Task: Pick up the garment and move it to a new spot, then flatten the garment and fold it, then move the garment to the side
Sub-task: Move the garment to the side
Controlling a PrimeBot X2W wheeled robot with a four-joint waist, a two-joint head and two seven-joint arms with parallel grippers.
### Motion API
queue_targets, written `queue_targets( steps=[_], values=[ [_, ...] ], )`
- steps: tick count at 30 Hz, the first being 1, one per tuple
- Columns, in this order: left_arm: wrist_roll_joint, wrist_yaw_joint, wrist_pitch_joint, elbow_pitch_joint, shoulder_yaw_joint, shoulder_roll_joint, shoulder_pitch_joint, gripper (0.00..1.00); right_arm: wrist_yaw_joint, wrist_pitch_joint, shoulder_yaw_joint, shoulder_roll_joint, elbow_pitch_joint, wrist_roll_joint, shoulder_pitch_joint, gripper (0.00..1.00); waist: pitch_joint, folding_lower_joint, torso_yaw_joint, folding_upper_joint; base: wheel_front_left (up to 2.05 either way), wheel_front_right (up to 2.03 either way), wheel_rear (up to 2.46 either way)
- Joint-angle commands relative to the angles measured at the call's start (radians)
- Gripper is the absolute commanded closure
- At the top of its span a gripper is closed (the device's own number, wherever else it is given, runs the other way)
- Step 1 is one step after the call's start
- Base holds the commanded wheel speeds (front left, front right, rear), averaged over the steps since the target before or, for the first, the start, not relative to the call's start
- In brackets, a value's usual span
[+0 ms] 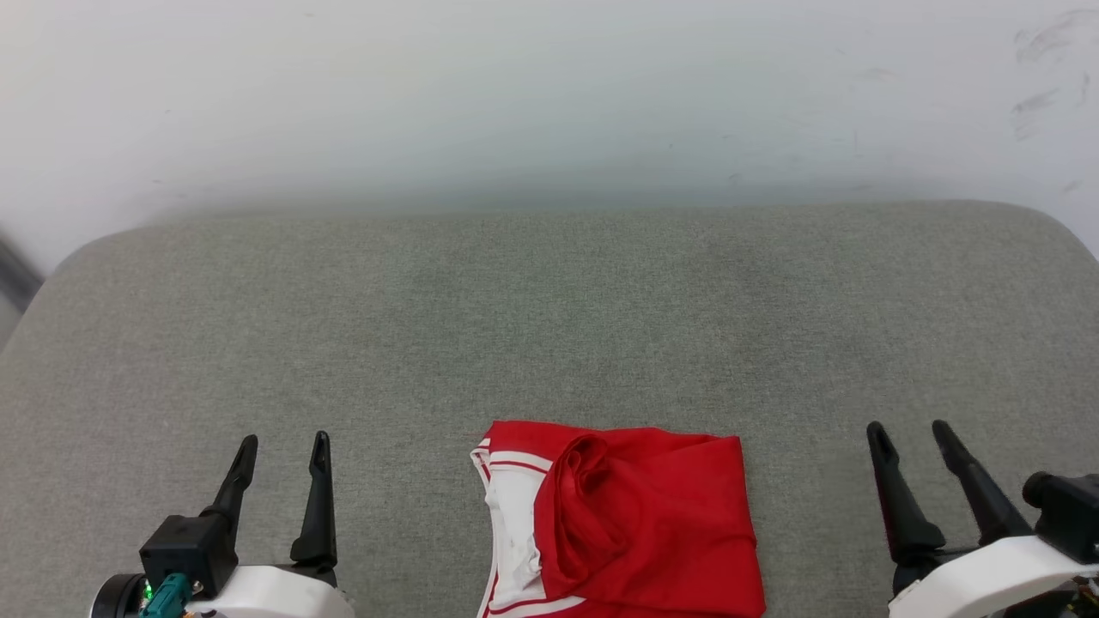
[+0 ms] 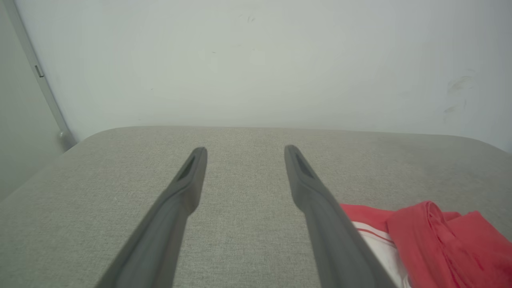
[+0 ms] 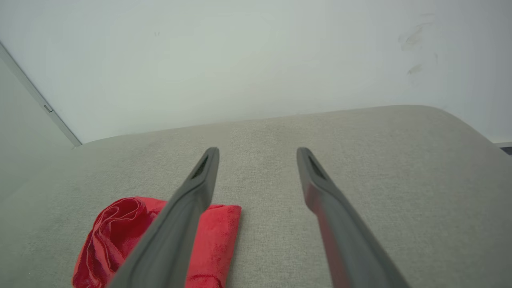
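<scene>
The garment (image 1: 652, 524), a red shirt with a white sleeve and red-and-white striped trim showing at its left, lies folded into a compact bundle at the near middle of the grey cushion; its lower part runs off the bottom of the head view. My left gripper (image 1: 283, 448) stands open at the lower left, well to the left of the shirt. My right gripper (image 1: 908, 433) stands open at the lower right, apart from it. The garment (image 2: 436, 240) lies right of my left gripper (image 2: 245, 153). The garment (image 3: 116, 236) lies left of my right gripper (image 3: 257, 154), partly behind one finger. Nothing is between either pair of fingers.
The grey fabric cushion (image 1: 549, 326) spreads wide beyond the shirt, with rounded far corners. A white wall (image 1: 549, 94) with a few scuff marks rises right behind it. A grey strip (image 2: 40, 80) runs down the wall at the left.
</scene>
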Motion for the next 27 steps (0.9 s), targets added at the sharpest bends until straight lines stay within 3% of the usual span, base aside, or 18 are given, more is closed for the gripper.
queue_targets(
  steps=[1, 10, 16, 27],
  values=[
    [0.002, -0.001, -0.006, 0.0, 0.005, -0.005, -0.001, 0.0, 0.0, 0.023, 0.009, 0.006, 0.014, 0.038, 0.01, 0.0, 0.002, 0.0, 0.001, -0.0001, 0.0, 0.0, 0.0],
    [0.01, -0.01, -0.006, -0.005, 0.014, -0.029, -0.006, 0.0, 0.0, 0.293, -0.039, -0.08, 0.26, 0.342, -0.083, 0.0, 0.016, 0.0, 0.026, -0.0001, 0.0, 0.0, 0.0],
    [0.024, -0.027, -0.005, -0.008, 0.017, -0.046, -0.04, 0.0, 0.0, 0.459, -0.003, -0.108, 0.437, 0.496, -0.159, 0.0, 0.06, 0.0, 0.074, -0.0001, 0.0, 0.0, 0.0],
    [0.045, -0.056, -0.005, 0.009, 0.033, -0.08, -0.084, 0.0, -0.001, 0.511, 0.07, -0.057, 0.619, 0.738, -0.275, 0.0, 0.137, 0.0, 0.129, -0.0001, 0.0, 0.0, 0.0]
  ],
)
